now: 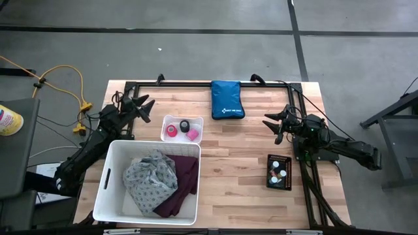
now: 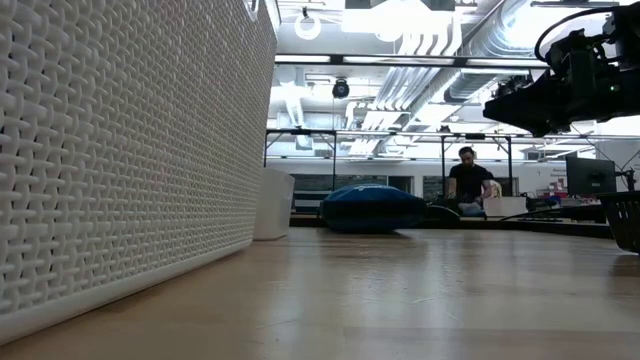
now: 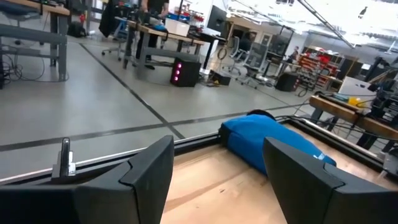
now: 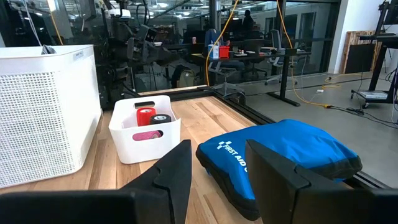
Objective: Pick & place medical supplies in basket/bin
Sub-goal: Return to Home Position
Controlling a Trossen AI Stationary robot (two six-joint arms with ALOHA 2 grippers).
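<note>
both grippers released and empty, supplies lying in their containers

the left gripper (image 1: 144,108) hangs over the table's left edge, near the far-left corner, its fingers (image 3: 148,177) spread apart with nothing between them. the right gripper (image 1: 272,125) hovers near the right edge, likewise released, its fingers (image 4: 176,171) parted and empty.

the white basket (image 1: 104,177) fills the table's near-left corner. inside it lie the grey-white patterned cloth (image 1: 149,177) and, against it on the side toward the table's middle, the purple cloth (image 1: 184,186). just beside the basket's far side sits a small white tray (image 1: 164,128) holding a red-pink tape roll (image 1: 172,131), a black tape roll (image 1: 185,125) and a pink tape roll (image 1: 193,135). the black bin (image 1: 288,158) stands near the right edge, on the near side of the right gripper, with white-capped vials (image 1: 277,166) in it. the blue pouch (image 1: 227,100) lies at the middle of the far edge, apart from both grippers.
</note>
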